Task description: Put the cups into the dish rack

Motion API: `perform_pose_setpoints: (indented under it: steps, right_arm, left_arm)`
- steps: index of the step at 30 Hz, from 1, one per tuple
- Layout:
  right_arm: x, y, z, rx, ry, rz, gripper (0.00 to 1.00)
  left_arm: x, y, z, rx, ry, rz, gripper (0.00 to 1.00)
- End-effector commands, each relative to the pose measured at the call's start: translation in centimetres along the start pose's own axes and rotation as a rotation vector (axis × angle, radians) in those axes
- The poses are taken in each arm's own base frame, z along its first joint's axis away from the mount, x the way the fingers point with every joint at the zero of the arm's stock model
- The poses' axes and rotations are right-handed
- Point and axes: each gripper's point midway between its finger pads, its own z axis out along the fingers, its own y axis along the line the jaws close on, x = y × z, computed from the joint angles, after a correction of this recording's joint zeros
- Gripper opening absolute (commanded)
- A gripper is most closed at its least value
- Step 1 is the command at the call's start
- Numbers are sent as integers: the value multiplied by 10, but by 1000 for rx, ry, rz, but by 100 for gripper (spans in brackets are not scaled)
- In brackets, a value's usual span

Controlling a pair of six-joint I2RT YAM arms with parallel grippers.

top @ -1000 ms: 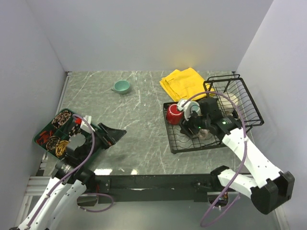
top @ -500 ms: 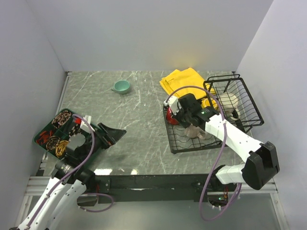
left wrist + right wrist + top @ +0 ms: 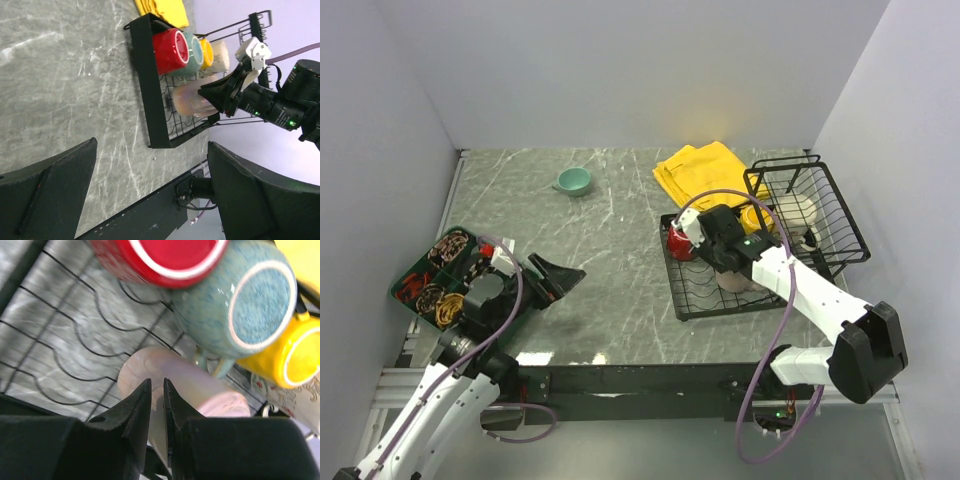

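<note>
Claws: right claw (image 3: 155, 390) almost clenched, empty, tips just over a glossy pink mug (image 3: 197, 382) lying sideways on the black wire rack (image 3: 673, 285); left claw (image 3: 152, 145) spread wide, empty, above the marbled grey surface (image 3: 610, 230).

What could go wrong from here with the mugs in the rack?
The right hand hangs close over the beige-pink mug, which looks tipped on its side; a careless move could roll it into the grey-teal mug beside it. The small teal cup sits far back on the table, possibly a stretch.
</note>
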Motion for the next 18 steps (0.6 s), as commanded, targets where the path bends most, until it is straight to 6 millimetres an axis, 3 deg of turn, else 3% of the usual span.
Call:
perform_pose_setpoints:
  steps: [1, 8, 11, 15, 18]
  right_arm:
    - [16, -14, -5, 52, 32, 7, 24]
    - [3, 15, -12, -118, -78, -27, 26]
    - [-11, 30, -23, -211, -159, -45, 27]
    - [-43, 44, -57, -335, -337, -83, 31]
    - [-66, 41, -79, -356, -432, -92, 34]
  left_arm:
    - [-19, -18, 2, 17, -45, 39, 96]
    - [-24, -25, 12, 14, -30, 45, 97]
    - [-28, -27, 15, 13, -40, 47, 97]
    - [-44, -31, 24, -7, -99, 47, 96]
    - [-59, -35, 38, -39, -120, 81, 96]
